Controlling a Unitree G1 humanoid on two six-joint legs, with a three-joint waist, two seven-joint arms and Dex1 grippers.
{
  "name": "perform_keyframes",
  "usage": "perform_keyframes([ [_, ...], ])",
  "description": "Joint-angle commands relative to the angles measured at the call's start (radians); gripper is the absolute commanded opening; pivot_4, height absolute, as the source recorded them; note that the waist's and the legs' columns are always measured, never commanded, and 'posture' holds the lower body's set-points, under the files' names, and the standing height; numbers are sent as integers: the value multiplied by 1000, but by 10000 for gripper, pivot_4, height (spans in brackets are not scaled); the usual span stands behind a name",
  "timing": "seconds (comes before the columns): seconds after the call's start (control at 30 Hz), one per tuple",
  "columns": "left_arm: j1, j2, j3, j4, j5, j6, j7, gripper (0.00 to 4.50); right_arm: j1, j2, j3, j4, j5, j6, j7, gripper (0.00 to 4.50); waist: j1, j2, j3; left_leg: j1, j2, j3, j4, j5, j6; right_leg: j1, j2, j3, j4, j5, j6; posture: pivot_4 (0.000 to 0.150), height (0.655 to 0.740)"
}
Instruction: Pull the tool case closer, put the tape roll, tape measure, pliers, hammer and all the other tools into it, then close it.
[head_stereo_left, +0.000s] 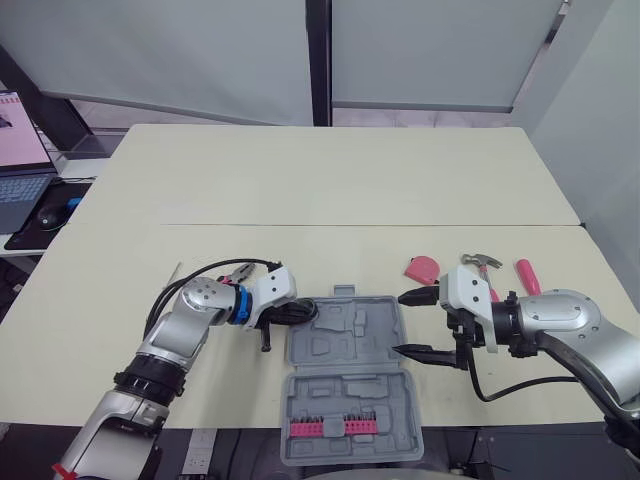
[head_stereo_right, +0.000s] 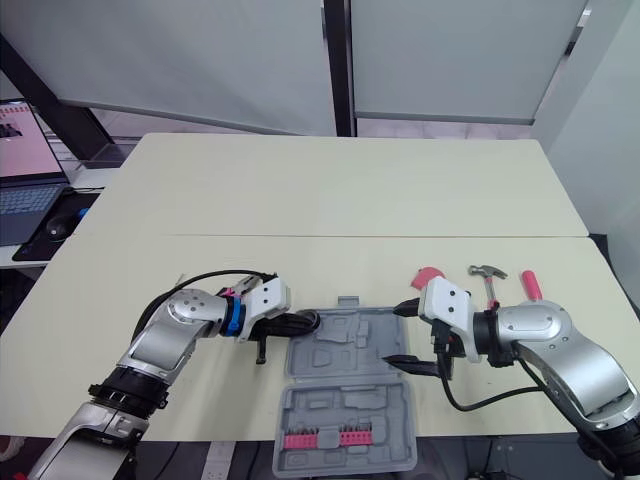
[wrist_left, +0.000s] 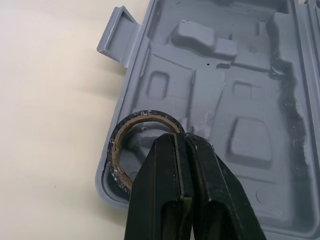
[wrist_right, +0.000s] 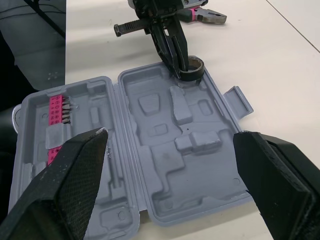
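Note:
The grey tool case lies open near the table's front edge, with a pink strip of bits in its near half. My left gripper is shut on the black tape roll, holding it over the left corner of the case's far half. At the case's right edge my right gripper stands open with nothing between its fingers. A pink tape measure, a hammer and a pink-handled tool lie on the table behind the right gripper. Pliers with pink handles lie behind the left arm.
A laptop and a mouse sit on a side desk at the far left. The cream table stretches bare behind the case. The case reaches out past the table's front edge.

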Motion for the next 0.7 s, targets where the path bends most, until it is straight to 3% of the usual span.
perform_keyframes([
  [0.03, 3, 10, -6, -19, 6, 4, -7, 378, -6, -1, -18, -31, 3, -12, -5, 45000, 0, 0, 0, 0, 0, 0, 0, 0, 0, 0, 0, 0, 0, 0, 0, 1500, 7400],
  [0.37, -4, 5, 1, -6, 1, -5, -18, 378, -7, -2, -18, -29, 0, -16, -4, 45000, 0, 0, 0, 0, 0, 0, 0, 0, 0, 0, 0, 0, 0, 0, 0, 1500, 7400],
  [0.7, -4, 73, 56, -79, -44, -18, -63, 28515, -4, -3, -23, -30, 1, -15, -6, 45000, -1, 0, 0, 0, 0, 0, 0, 0, 0, 0, 0, 0, 0, 0, 0, 1500, 7400],
])
